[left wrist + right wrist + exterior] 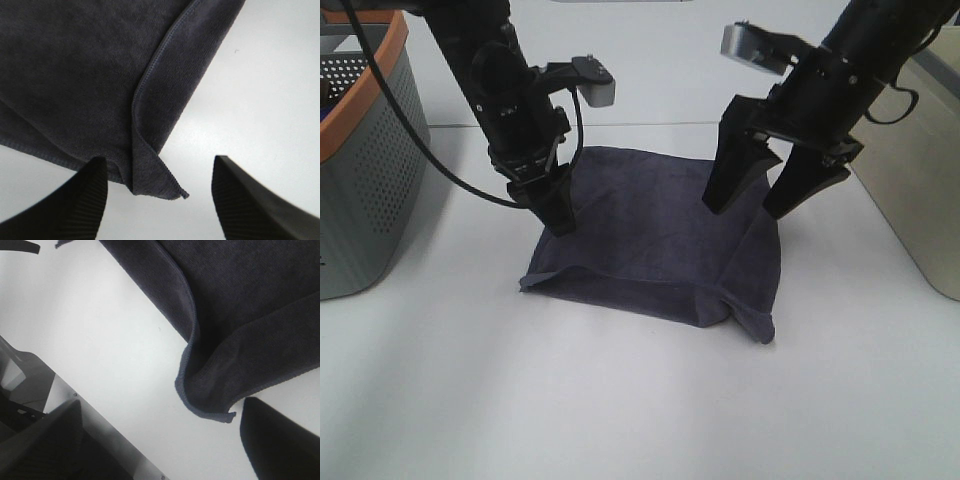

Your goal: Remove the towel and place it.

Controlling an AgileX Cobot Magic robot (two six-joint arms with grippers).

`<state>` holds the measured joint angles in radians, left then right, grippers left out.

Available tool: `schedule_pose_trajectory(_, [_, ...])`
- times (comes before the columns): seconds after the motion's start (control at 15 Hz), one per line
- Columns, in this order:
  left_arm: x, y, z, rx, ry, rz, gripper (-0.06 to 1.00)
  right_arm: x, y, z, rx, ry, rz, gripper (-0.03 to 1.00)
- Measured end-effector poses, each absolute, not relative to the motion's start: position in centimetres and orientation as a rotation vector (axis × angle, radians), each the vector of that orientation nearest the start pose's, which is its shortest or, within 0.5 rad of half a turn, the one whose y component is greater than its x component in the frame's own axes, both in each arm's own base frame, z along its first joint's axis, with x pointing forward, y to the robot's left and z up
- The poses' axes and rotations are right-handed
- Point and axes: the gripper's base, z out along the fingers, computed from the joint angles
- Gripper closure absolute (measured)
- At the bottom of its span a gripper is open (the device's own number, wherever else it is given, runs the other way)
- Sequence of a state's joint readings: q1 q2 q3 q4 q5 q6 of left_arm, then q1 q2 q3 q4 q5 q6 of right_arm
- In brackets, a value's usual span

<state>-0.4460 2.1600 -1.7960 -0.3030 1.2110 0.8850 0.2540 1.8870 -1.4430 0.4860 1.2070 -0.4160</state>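
Both grippers spread open over a dark towel on the white table.

The towel (655,240) lies folded flat mid-table (620,400) (its near edge doubled over). The left gripper (558,205) hangs at the towel's 9 o'clock edge, jaws apart, a corner between them but not pinched. The right gripper (763,195) stands at 2 o'clock, jaws wide, holding nothing. A perforated grey basket (365,160) sits at the table's 9 o'clock.

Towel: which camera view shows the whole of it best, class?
The exterior high view: the entire dark towel lies on the white table, most edges visible between both arms. The left wrist view shows only one folded corner between the open left pincer; the right wrist view shows another curled corner.
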Motion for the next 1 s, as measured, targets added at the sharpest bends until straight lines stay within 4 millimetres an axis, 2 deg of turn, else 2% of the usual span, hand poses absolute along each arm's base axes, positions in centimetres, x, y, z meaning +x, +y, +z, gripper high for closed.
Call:
schedule_pose_trajectory(0.2, [38.5,-21.2,24.6,1.544,2.44,-0.37,0.36,33.9,12.9,27.2,-0.66,2.852,0.686,0.13])
schedule_pose_trajectory(0.4, [38.5,-20.5,30.2,1.164,2.51,-0.307,0.36,34.0,12.7,32.6,-0.48,2.751,0.648,0.13])
schedule_pose_trajectory(0.53, [38.4,-19.0,33.5,0.918,2.532,-0.143,0.36,34.0,11.7,36.1,-0.331,2.691,0.527,0.13])
schedule_pose_trajectory(0.67, [38.4,-16.5,35.7,0.663,2.539,0.047,0.36,34.1,9.3,38.3,-0.176,2.641,0.426,0.13])
schedule_pose_trajectory(0.73, [38.5,-14.9,36.6,0.551,2.537,0.078,0.36,34.2,8.4,38.6,-0.135,2.632,0.415,0.13])
schedule_pose_trajectory(0.8, [38.6,-12.8,37.6,0.444,2.534,0.08,0.36,34.3,5.3,39.2,-0.006,2.61,0.383,0.13])
schedule_pose_trajectory(0.87, [38.8,-10.7,38.3,0.35,2.534,0.065,0.36,34.3,4.2,39.4,0.032,2.603,0.366,0.13])
schedule_pose_trajectory(0.93, [38.9,-8.2,38.9,0.254,2.535,0.053,0.36,34.2,1.4,39.8,0.125,2.582,0.316,0.13])
schedule_pose_trajectory(1.0, [38.9,-5.9,39.3,0.175,2.537,0.047,0.36,33.8,-0.4,40.2,0.164,2.564,0.266,0.13])
